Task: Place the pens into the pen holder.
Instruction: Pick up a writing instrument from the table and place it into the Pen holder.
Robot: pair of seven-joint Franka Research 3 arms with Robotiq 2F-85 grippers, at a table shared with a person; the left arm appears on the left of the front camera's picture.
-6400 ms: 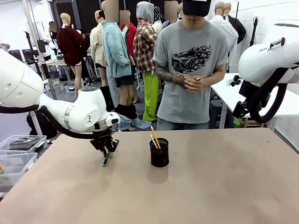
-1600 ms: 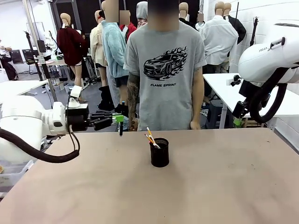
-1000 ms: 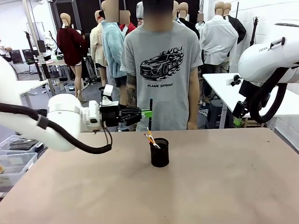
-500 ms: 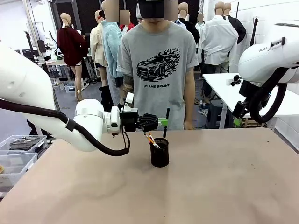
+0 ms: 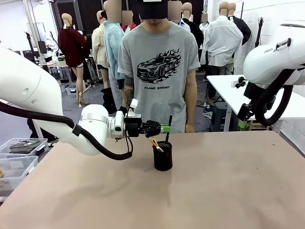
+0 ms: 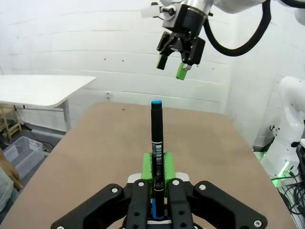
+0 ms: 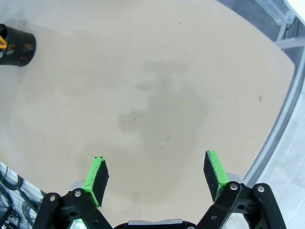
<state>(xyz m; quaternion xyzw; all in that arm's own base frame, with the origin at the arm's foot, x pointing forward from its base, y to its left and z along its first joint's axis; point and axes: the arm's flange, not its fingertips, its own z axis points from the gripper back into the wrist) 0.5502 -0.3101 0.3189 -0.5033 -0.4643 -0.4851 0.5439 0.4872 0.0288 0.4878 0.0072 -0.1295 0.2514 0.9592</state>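
Dark blue-ended pen point(image 5: 168, 128), clamped upright in our left gripper point(image 5: 164, 128), has travelled to directly above the pen holder point(image 5: 162, 156) mid-tabletop; we judge release imminent.

Both arms wear glossy white rounded shells — the left arm point(image 5: 33, 102) trails a thick black cable. The left gripper point(image 6: 156, 177) is black with silver screw heads and green pads point(image 6: 156, 164). The right gripper point(image 7: 157, 176) matches — green pads on black linkage.

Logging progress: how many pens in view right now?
3 visible: the dark blue-capped pen upright in the left gripper above the pen holder; the orange pen and a grey pen inside. Others may be hidden.
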